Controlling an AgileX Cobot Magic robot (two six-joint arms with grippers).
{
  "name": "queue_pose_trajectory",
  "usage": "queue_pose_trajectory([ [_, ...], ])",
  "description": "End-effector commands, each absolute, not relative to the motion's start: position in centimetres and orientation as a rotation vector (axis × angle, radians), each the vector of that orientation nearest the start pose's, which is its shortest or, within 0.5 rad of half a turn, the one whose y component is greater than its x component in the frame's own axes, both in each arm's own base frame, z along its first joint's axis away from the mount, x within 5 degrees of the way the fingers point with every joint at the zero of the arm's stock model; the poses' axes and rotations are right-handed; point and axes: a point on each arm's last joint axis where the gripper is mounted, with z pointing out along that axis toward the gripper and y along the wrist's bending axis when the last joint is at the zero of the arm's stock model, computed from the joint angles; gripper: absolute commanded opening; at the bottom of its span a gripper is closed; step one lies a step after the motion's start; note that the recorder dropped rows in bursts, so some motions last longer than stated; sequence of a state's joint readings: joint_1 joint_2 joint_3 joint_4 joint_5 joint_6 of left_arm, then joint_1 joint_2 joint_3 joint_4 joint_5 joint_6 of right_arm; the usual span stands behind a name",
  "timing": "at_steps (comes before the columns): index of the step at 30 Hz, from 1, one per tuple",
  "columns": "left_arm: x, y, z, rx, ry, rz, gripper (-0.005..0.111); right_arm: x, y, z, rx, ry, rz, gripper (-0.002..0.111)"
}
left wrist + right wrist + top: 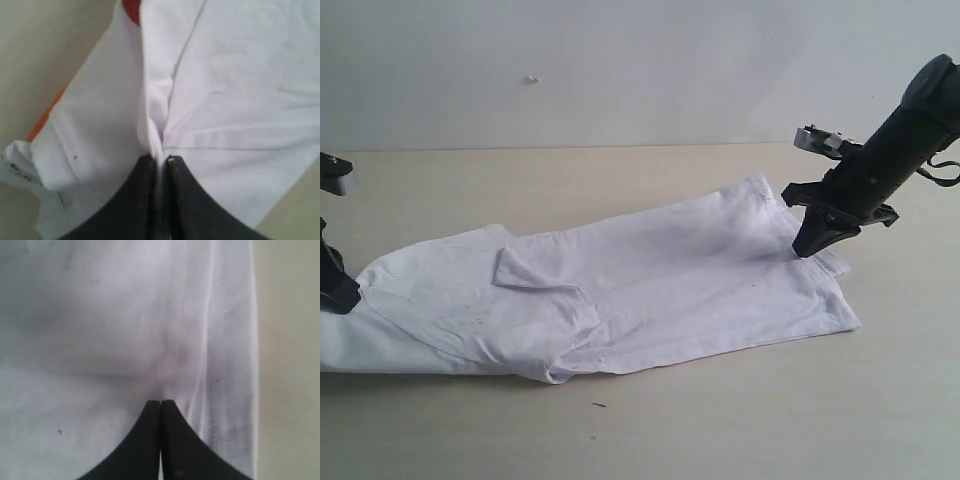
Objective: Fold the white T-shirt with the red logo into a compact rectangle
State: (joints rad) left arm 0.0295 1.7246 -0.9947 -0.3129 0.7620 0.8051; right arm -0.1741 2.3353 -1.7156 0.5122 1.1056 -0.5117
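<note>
Looking across the pale table (720, 420), we see the white T-shirt (670, 280) lying on it from the left edge to past the middle, partly folded, with a flap turned over on top. Our right gripper (810, 245) stands on the shirt's right end, jaws pressed together and tips touching cloth; whether any is caught we cannot tell. Our left gripper (159, 161) is clamped on a raised ridge of shirt. Only a sliver of the red logo (131, 10) shows.
</note>
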Motion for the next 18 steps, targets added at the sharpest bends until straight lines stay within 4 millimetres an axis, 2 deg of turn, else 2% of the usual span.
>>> queue_pose_trajectory([
  [1,29.9,-0.8,18.1,0.934,2.845,-0.217,0.006,45.0,-3.8,11.3,-0.138,2.958,0.679,0.0],
  [3,29.6,-0.7,18.1,0.939,2.864,-0.216,0.018,45.0,-3.8,11.3,-0.138,2.958,0.679,0.0],
  [7,29.5,-0.7,18.8,0.939,2.847,-0.204,0.052,45.1,-3.7,11.3,-0.131,2.953,0.69,0.0],
  [9,29.3,-0.7,19.3,0.938,2.835,-0.198,0.062,45.1,-3.6,11.4,-0.111,2.939,0.719,0.0],
  [14,28.8,-0.8,19.5,0.934,2.845,-0.226,0.061,45.6,-2.6,12.3,-0.103,2.83,0.876,0.0],
  [18,28.7,-0.8,18.0,0.852,2.799,-0.174,0.06,46.1,-2.3,14.1,-0.13,2.756,0.901,0.0],
])
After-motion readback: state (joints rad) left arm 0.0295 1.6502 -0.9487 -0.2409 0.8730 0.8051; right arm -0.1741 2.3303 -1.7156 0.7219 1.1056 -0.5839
